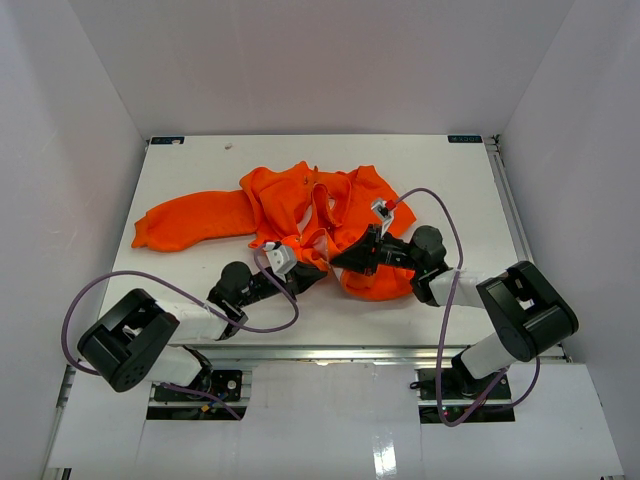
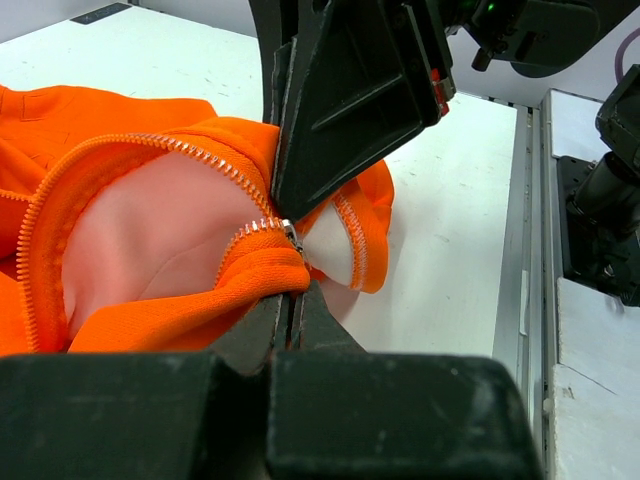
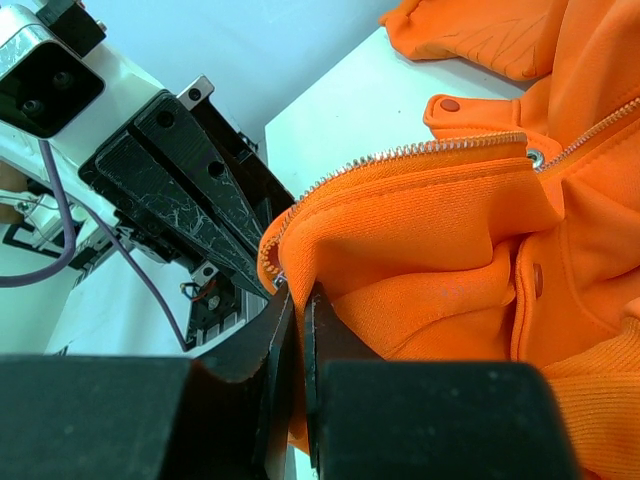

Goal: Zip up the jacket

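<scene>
The jacket (image 1: 300,200) lies crumpled in the middle of the white desk (image 1: 200,165). One long sleeve (image 1: 190,220) stretches out flat toward the left side. The fabric is bright orange and soft, with many folds, and the front is open, so the pale pink lining (image 2: 160,230) shows inside.

The zipper (image 2: 190,150) has small silver teeth on an orange tape. Its two rows stand apart and curve away from each other. A small metal slider (image 2: 291,233) sits at the low end of one row, just above the tips of the left gripper (image 2: 292,300). An orange snap (image 3: 450,104) sits on a tab near the top of the other row.

Both grippers meet at the near hem of the jacket, very close to each other. The jaws of the left gripper are pressed together and pinch a fold of the orange hem just under the slider. The jaws of the right gripper (image 3: 297,300) are almost together, with only a thin gap, and they pinch the orange edge at the low end of the other row of teeth.
</scene>
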`<state>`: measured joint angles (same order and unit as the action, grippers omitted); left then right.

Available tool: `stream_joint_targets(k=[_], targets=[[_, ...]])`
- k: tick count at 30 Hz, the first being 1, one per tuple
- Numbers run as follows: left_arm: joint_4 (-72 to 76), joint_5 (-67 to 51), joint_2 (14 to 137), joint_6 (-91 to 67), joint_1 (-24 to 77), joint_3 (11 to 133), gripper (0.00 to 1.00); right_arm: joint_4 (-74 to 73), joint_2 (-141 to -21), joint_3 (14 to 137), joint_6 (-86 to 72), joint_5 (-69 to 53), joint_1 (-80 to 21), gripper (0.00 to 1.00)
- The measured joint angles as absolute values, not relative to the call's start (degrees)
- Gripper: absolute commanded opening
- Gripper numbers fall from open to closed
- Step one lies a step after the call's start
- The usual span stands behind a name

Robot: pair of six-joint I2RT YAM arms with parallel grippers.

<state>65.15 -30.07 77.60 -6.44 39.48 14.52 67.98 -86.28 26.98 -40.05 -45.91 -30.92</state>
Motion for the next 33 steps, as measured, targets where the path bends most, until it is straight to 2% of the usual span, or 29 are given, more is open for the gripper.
stream_joint_targets(k=[18, 20, 24, 27, 33], targets=[[66.0, -32.8, 79.8, -6.5, 39.1, 14.9, 0.0, 61.7, -86.1, 28.9, -37.8, -47.1, -30.9, 0.08], [66.0, -32.6, 79.8, -6.9, 39.1, 14.9, 0.0, 60.8, -85.8, 29.0, -37.3, -46.9, -30.9, 0.11], [64.8, -32.5, 78.9, -9.2, 38.3, 14.9, 0.0, 59.1, -85.0, 29.1, -36.4, -46.1, -30.9, 0.29], [61.8, -33.7, 78.6, -11.3, 37.1, 15.1, 0.0, 56.9, -83.2, 29.1, -35.3, -44.2, -31.1, 0.38], [61.1, -37.9, 79.7, -16.9, 34.0, 15.0, 0.0, 46.6, -75.9, 29.2, -30.9, -37.2, -32.0, 0.45]])
